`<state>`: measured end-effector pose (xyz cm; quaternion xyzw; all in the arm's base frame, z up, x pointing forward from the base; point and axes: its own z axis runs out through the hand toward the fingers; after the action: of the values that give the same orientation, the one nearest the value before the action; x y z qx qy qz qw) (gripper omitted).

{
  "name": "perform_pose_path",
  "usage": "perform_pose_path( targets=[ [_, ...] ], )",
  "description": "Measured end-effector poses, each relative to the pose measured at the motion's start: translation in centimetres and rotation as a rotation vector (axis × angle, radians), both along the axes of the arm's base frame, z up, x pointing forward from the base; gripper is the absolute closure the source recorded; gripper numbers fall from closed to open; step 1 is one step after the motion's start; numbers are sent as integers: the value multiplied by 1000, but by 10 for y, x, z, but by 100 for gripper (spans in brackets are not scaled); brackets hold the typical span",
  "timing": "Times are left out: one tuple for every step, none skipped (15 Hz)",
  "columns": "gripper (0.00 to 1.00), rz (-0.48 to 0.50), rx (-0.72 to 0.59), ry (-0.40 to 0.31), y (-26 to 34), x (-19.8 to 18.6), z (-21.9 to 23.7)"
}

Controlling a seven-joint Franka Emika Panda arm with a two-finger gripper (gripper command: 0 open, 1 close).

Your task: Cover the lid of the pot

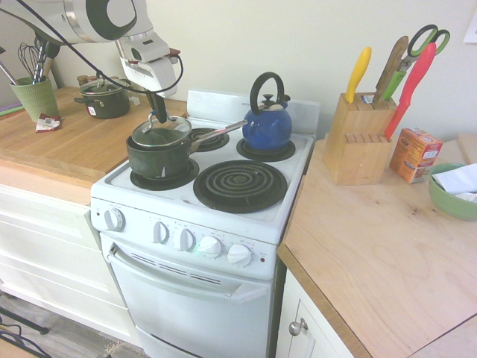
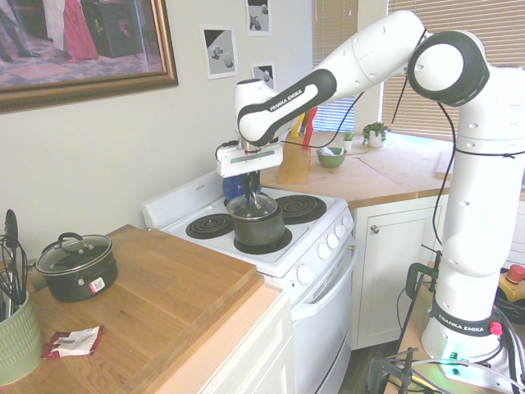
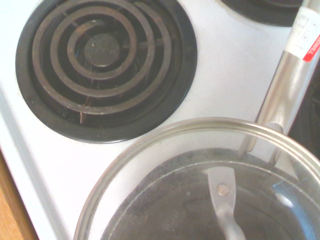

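Note:
The dark green saucepan (image 1: 158,158) (image 2: 262,232) stands on the stove's front left burner, its long silver handle (image 1: 218,134) (image 3: 286,82) pointing toward the kettle. The clear glass lid (image 1: 161,131) (image 2: 253,205) (image 3: 165,150) sits tilted on or just over the pot's mouth, shifted slightly off centre. My gripper (image 1: 156,115) (image 2: 249,190) comes straight down onto the lid's middle, shut on its small knob. In the wrist view the lid's metal rim curves over the pot's dark inside.
A blue kettle (image 1: 267,123) stands on the back right burner. The back left burner (image 3: 102,65) and front right burner (image 1: 240,185) are bare. A small two-handled dark pot (image 1: 104,98) (image 2: 78,264) sits on the wooden counter. A knife block (image 1: 359,142) stands to the stove's right.

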<state>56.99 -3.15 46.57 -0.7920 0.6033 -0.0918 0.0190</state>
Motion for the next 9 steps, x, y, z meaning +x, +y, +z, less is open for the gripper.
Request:
perform_pose_path(
  targets=[
    [100, 5, -7, 2, 0, 0, 0],
    [100, 10, -13, 6, 1, -1, -2],
    [100, 16, -19, 11, 3, -2, -4],
    [100, 24, -25, 16, 5, -4, -5],
    [100, 31, -29, 22, 8, -6, -5],
    [100, 37, -33, 24, 10, -9, -4],
    [100, 43, -39, 24, 12, -13, -2],
    [100, 50, -47, 27, 14, -18, 1],
    [100, 54, -56, 33, 15, -22, 2]
  ],
)
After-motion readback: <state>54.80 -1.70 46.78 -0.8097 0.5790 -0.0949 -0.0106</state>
